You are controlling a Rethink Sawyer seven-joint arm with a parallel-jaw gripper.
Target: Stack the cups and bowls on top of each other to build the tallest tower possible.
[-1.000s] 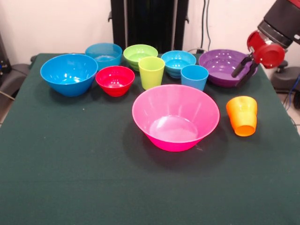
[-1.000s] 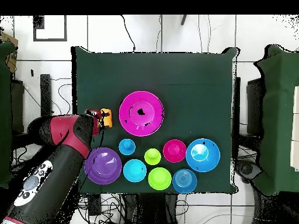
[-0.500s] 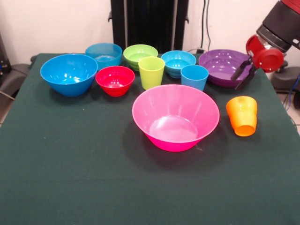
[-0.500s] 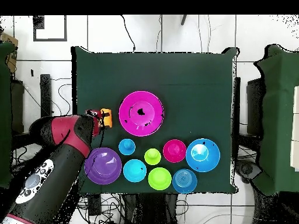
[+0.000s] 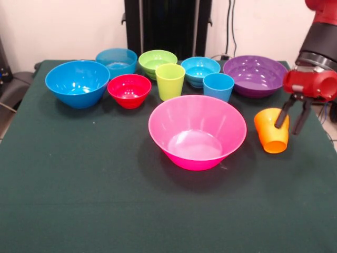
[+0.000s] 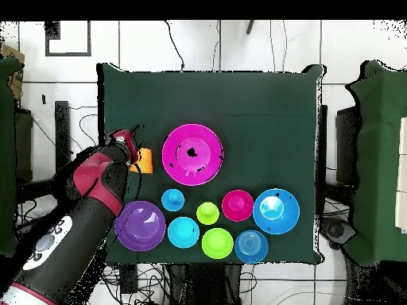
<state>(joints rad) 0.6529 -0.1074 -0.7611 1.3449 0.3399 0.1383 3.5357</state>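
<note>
My gripper (image 5: 293, 119) hangs open at the right, fingers pointing down, just right of the orange cup (image 5: 272, 129); its left finger overlaps the cup's edge and I cannot tell if they touch. The huge pink bowl (image 5: 197, 132) sits mid-table. Behind it stand the lime green cup (image 5: 170, 81) and light blue cup (image 5: 218, 86). The back rows hold the large blue bowl (image 5: 77, 83), red bowl (image 5: 129, 90), small blue bowl (image 5: 116, 60), lime green bowl (image 5: 157, 61), cyan bowl (image 5: 200, 70) and purple bowl (image 5: 257, 75). No tower shows: every piece stands alone.
From overhead the arm (image 6: 87, 206) crosses the table's left edge and passes beside the purple bowl (image 6: 141, 225), with the gripper (image 6: 129, 147) next to the orange cup (image 6: 145, 158). Dark green cloth (image 5: 105, 200) covers the table.
The gripper swung from over the purple bowl's rim toward the front and down beside the orange cup, turning its fingers to point downward. No cup or bowl moved.
</note>
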